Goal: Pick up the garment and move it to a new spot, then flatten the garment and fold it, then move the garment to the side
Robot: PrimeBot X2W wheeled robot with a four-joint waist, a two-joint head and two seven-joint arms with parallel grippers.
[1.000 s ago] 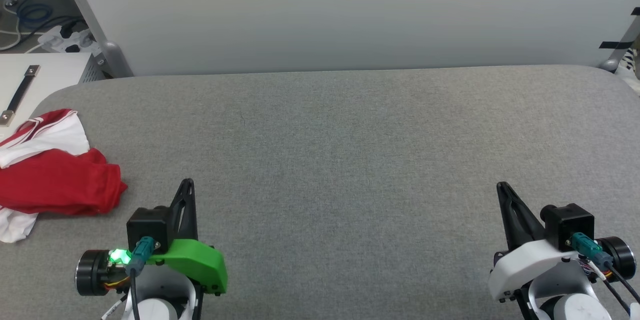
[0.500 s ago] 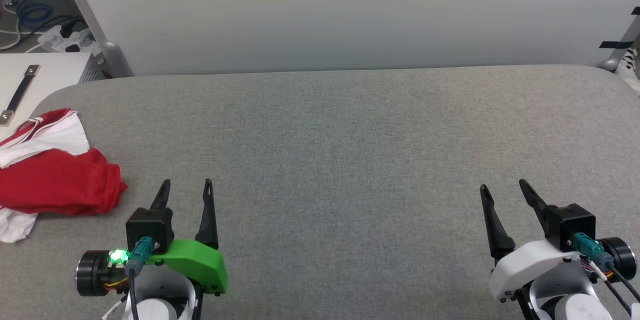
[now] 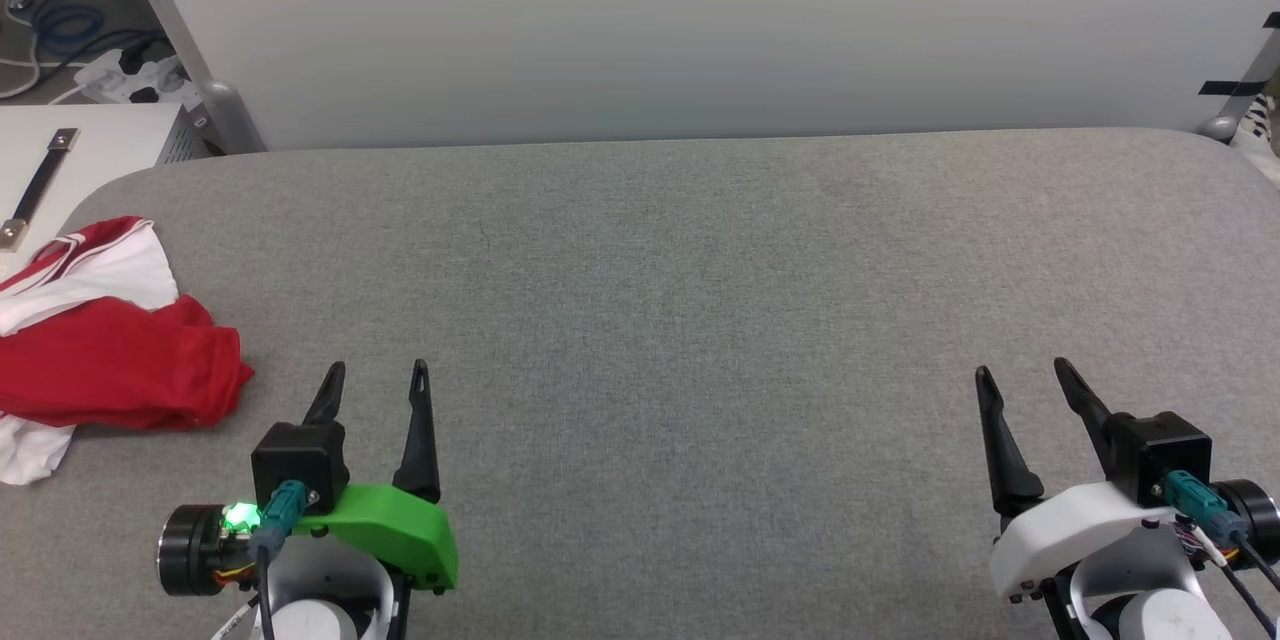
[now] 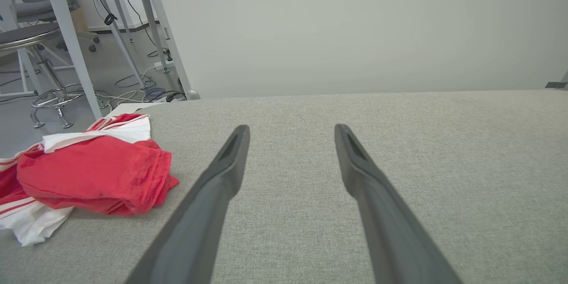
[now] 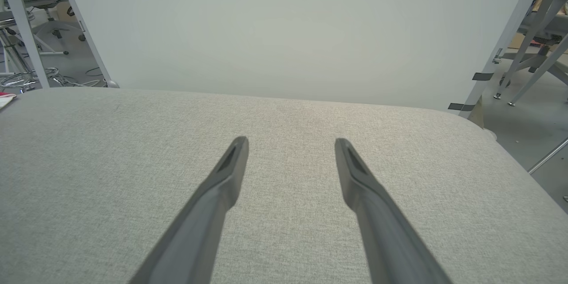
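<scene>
grey table [image 3: 700,250], crumpled garment [image 3: 110,360] near left edge

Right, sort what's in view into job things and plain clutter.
For the job:
- red and white shirt, crumpled at far left
- grey table
- left gripper, open
- right gripper, open

Lying about:
- power strip
- cables
- white cabinet
- stool
</scene>
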